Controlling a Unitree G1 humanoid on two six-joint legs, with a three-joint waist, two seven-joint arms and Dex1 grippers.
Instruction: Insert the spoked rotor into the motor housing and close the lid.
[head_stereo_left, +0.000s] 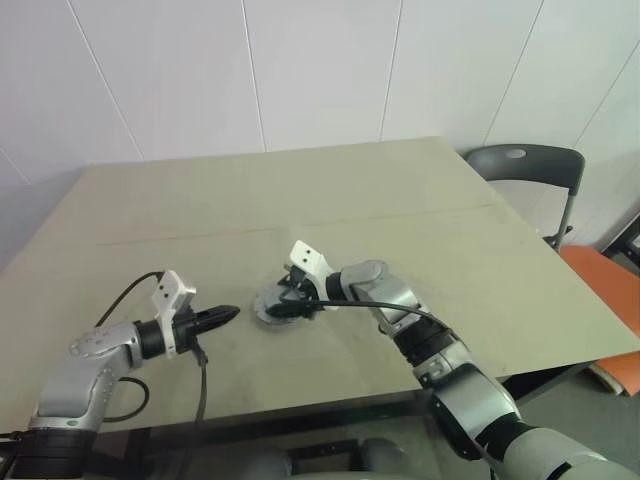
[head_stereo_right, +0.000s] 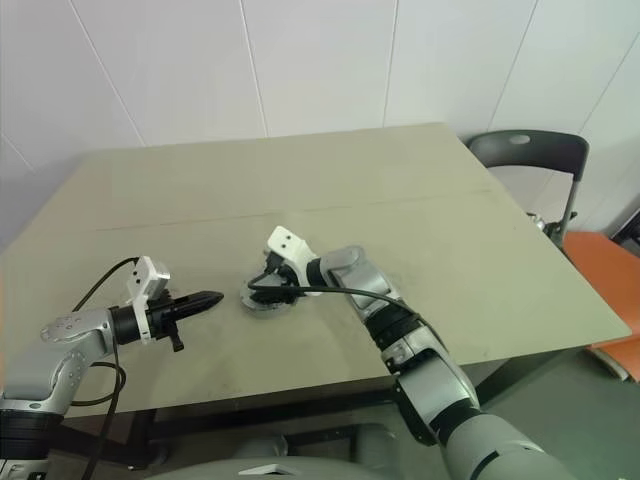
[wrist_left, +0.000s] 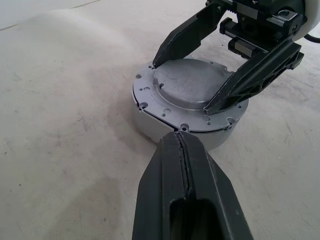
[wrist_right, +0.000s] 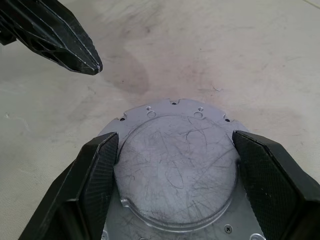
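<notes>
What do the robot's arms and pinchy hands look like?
Both arms are shiny silver-grey with rounded joints and black bands. Each ends in a left end effector or right end effector with two black, wedge-shaped fingers tapering to tips. A small white box sits on each wrist, and black cables loop along both arms.

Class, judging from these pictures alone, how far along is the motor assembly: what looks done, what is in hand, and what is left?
Looks done: the lid lies flat on top of the motor housing on the table, and the inside is covered. In hand: the right gripper straddles the lid's raised centre, its fingers at either edge; the left gripper, shut, points at the housing's side. Left: probably letting go and drawing back.
</notes>
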